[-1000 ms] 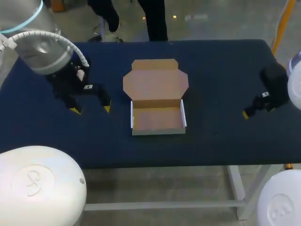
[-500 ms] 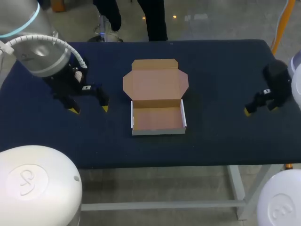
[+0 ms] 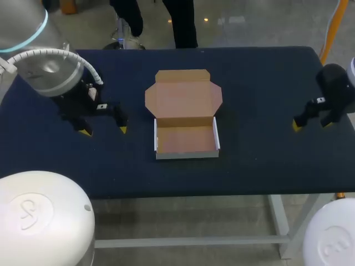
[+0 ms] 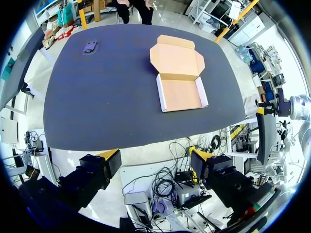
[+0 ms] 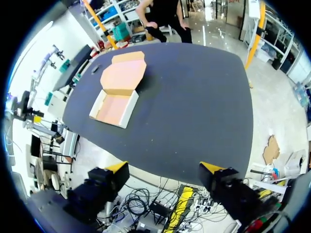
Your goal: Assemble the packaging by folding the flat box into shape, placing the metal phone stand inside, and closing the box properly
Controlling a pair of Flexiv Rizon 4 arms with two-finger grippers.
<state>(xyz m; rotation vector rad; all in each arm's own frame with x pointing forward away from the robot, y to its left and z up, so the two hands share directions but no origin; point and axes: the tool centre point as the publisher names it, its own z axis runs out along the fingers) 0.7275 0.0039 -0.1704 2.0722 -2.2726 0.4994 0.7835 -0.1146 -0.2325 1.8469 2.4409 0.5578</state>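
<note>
The cardboard box [image 3: 186,113] lies in the middle of the table, its shallow tray folded up and empty, its lid flap spread flat behind it. It also shows in the left wrist view [image 4: 177,73] and the right wrist view [image 5: 119,90]. A small dark phone stand [image 4: 90,47] rests near the far left corner of the table; my left arm hides it in the head view. My left gripper [image 3: 104,131] hovers open left of the box, holding nothing [image 4: 155,155]. My right gripper [image 3: 310,125] hangs open near the table's right edge, far from the box [image 5: 164,167].
The dark blue table [image 3: 255,83] carries nothing else that I can see. Bare cloth stretches between the box and each gripper. The right gripper is close to the table's right edge.
My right gripper has drifted right, away from the box. My left gripper has shifted slightly left and nearer. The box has not moved.
</note>
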